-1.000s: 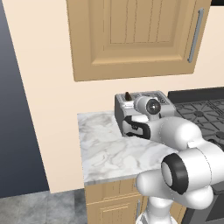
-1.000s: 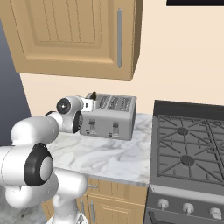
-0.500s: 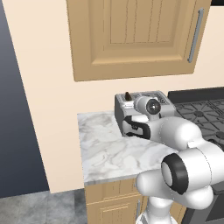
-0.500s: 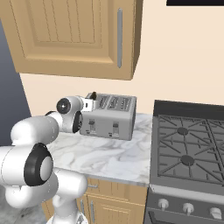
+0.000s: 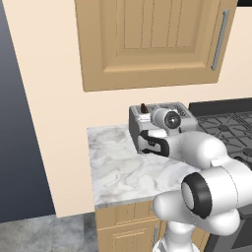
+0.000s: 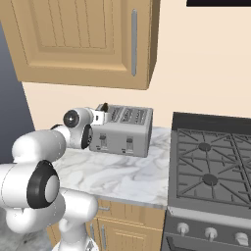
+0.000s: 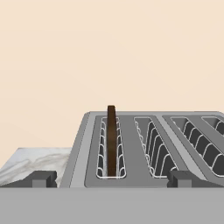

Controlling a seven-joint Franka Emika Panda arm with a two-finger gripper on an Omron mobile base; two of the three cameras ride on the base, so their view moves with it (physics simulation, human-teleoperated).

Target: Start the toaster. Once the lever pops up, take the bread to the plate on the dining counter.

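Marble worktop [image 5: 123, 167]: bread [image 7: 111, 140] in toaster slot.

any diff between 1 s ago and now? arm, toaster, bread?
No visible change. The gripper stays open at the toaster, holding nothing; the bread still stands upright in the end slot, its top above the toaster, and both base views are framed as before.

No readable text anywhere.
The toaster [image 6: 125, 130], the cupboard door [image 6: 81, 41] at 12 o'clock above it and the stove knobs [image 6: 211, 233] at 5 o'clock carry no lettering, brand, number or sign.
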